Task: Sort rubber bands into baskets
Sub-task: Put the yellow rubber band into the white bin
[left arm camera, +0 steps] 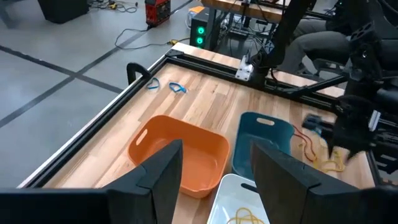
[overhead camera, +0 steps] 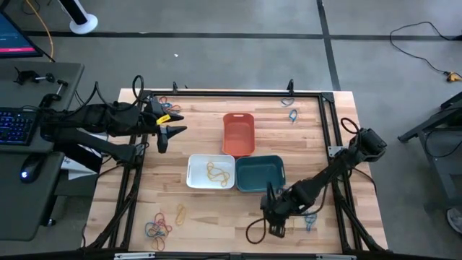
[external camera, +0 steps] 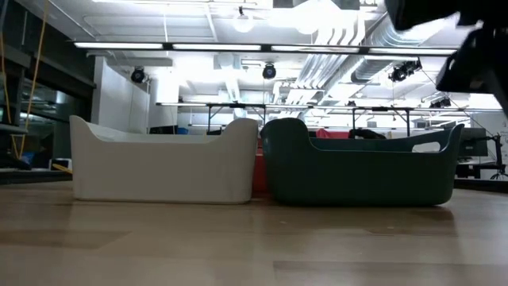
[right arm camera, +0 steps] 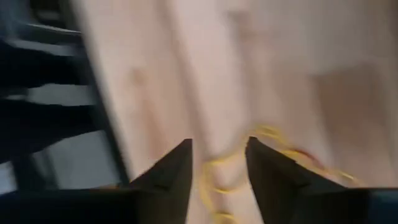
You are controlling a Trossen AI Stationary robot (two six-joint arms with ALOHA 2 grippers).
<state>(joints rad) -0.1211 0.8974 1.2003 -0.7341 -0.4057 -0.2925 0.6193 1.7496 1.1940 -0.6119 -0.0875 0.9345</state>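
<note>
Reaching step under way, right tool (right arm camera: pixel 217 163) spread low over yellow rubber bands (right arm camera: pixel 227 177) at worktop (overhead camera: pixel 216 224) five o'clock, next needing pinch and lift toward white basket (overhead camera: pixel 196 173); left tool (overhead camera: pixel 164 123) spread, waiting at ten o'clock.

1. No text, label, brand, number or sign can be read in any view; the monitor (overhead camera: pixel 16 32) at the table's ten o'clock in the high view shows only coloured patches; its glowing keyboard (overhead camera: pixel 16 124) bears no legible characters.
</note>
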